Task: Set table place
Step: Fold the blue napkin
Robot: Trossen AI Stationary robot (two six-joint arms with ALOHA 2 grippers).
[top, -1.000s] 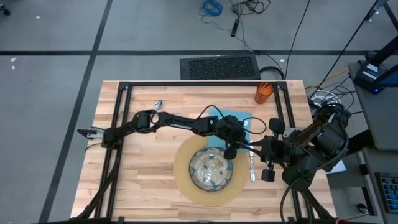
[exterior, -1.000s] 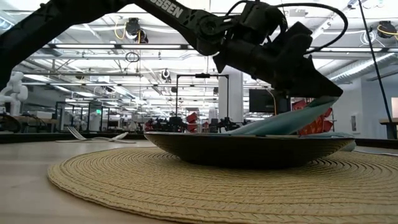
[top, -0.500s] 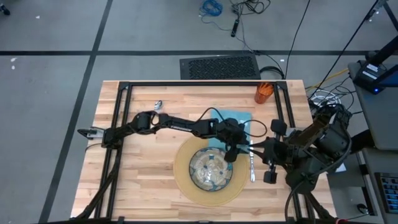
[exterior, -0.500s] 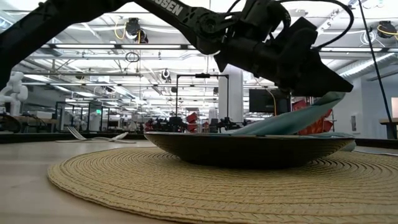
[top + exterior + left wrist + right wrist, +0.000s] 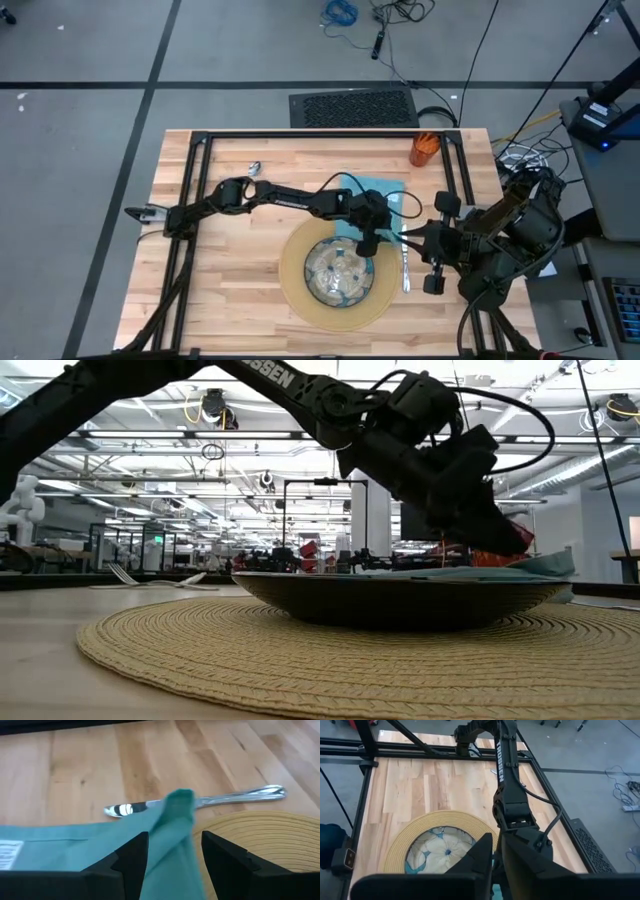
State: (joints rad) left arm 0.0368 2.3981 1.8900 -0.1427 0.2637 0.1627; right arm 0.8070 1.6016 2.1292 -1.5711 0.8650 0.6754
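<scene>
2 dark arms work over the table (image 5: 230, 270), a light wooden top with black frame rails. Next in size, the round tan mat (image 5: 300, 295) lies toward the near right part of the wood, with the patterned glass bowl (image 5: 338, 272) sitting in its middle; in the low view the bowl (image 5: 390, 600) stands dark and shallow on the woven mat (image 5: 250, 660).

Just behind the mat, the teal napkin (image 5: 385, 190) lies on the wood, its near edge reaching the mat's rim. The left wrist view shows the napkin (image 5: 75, 845) mostly flat, with 1 fold standing up between the left arm's fingers (image 5: 132, 855).

The left gripper (image 5: 367, 240) reaches across from the left side and hangs over the far right rim of the bowl, at the napkin's near edge. Its fingers stand apart, with the raised fold between them but not pinched.

The right gripper (image 5: 408, 238) waits just right of the mat, fingers (image 5: 480, 857) close together and holding nothing.

1 long silver piece of cutlery (image 5: 404, 262) lies right of the mat; the left wrist view shows it (image 5: 235, 796) partly under the napkin.

The small orange cup (image 5: 424, 148) stands at the table's far right edge, well apart from the mat.
</scene>
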